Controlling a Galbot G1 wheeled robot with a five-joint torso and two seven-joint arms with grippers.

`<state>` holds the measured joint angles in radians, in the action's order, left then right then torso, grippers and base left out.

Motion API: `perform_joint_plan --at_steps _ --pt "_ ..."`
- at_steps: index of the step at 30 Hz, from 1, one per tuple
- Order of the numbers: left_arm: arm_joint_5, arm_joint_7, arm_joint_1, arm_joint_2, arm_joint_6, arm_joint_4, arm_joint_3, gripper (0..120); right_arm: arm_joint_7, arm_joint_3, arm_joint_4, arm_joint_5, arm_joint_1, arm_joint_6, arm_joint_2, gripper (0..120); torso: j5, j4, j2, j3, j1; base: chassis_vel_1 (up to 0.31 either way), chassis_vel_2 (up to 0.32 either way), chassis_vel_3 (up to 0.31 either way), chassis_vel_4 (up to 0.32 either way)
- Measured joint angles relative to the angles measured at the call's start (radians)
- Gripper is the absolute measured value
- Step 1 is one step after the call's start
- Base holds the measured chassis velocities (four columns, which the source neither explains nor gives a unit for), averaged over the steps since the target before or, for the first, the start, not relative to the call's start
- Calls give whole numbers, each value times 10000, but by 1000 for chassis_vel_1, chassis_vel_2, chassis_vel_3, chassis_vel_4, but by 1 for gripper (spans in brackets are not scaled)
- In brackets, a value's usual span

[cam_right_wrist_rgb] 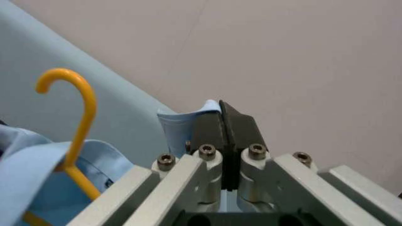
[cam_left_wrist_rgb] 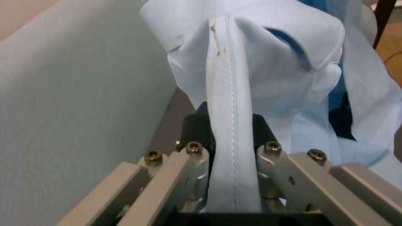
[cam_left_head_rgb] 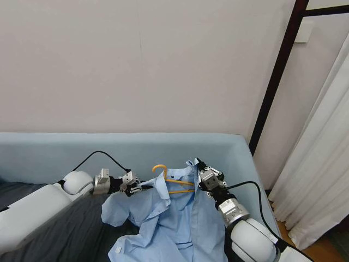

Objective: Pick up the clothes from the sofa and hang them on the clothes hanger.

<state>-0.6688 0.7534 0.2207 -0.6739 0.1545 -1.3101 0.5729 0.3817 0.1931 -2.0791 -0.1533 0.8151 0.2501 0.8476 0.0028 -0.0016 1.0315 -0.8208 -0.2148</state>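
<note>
The light-blue button-up shirt (cam_left_head_rgb: 180, 218) is held up by both hands at the right end of the pale blue fabric sofa (cam_left_head_rgb: 60, 150). The yellow plastic hanger (cam_left_head_rgb: 159, 168) sits inside its collar, hook poking up. The left hand (cam_left_head_rgb: 140, 188) is clenched on a stitched strip of the shirt's front edge, which runs straight between its fingers (cam_left_wrist_rgb: 188, 174) in the left wrist view. The right hand (cam_left_head_rgb: 200, 173) is clamped on the opposite collar edge, with a small fold of blue cloth pinched between its pads (cam_right_wrist_rgb: 207, 129).

The step in hand looks like settling the shirt on the hanger. To do it well, I judge both grips should draw apart evenly so the shoulders sit over the hanger's arms. Neither should tug hard enough to tip the hook out of the neck. Lifting by cloth alone risks the hanger sliding free.

Count: one shirt, one hanger, two hands, both grasping cloth. One dark grey cover (cam_left_head_rgb: 60, 234) lies along the left part of the seat.
</note>
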Motion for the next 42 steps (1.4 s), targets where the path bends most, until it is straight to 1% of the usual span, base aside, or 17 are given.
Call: perform_joint_plan --at_steps 2,5,8,11,17,19,24,28,36,41,42 --pt "-123 -108 -51 -90 -40 -11 62 7 7 0 -104 -84 -28 35 -57 0 0 1 0 0 0 0 0 0 0" --pt "-738 -446 -139 -266 -206 -160 113 7 46 -7 -457 -382 -55 167 -282 0 0 0 0 0 0 0 0 0 0" --pt "-957 -552 -206 -313 -268 -242 139 7 68 -19 -672 -556 -67 246 -418 0 0 0 0 0 0 0 0 0 0" --pt "-1040 -635 -295 -373 -285 -269 205 7 85 -32 -895 -786 -119 343 -552 0 1 1 0 0 0 0 0 0 0" --pt "-1321 -1060 -567 -729 -395 -210 387 7 78 -80 -1632 -1143 -59 510 -827 0 0 2 0 1 0 0 0 0 0" --pt "-1377 -1319 -769 -903 -429 -138 511 7 4 -87 -1983 -1152 110 524 -941 0 -1 0 0 1 0 0 0 0 0" --pt "-1597 -1688 -1024 -1101 -471 -61 556 7 -113 -75 -2356 -1036 388 526 -977 0 -1 -1 0 1 0 0 0 0 0" --pt "-1766 -1858 -1229 -1110 -510 -150 615 7 -281 -18 -2338 -650 628 390 -900 0 -1 2 0 1 0 0 0 0 0" --pt "-2190 -1998 -1504 -1010 -568 -240 610 7 -567 -15 -2068 274 1262 18 -707 0 -2 0 0 1 0 0 0 0 0" --pt "-2834 -1762 -1774 -599 -597 -621 574 7 -571 -138 -1264 1137 1482 -482 -571 0 -2 0 0 1 0 0 0 0 0" --pt "-2834 -1762 -1774 -599 -597 -621 574 7 -571 -138 -1264 1137 1482 -482 -571 0 -2 0 0 1 0 0 0 0 0"
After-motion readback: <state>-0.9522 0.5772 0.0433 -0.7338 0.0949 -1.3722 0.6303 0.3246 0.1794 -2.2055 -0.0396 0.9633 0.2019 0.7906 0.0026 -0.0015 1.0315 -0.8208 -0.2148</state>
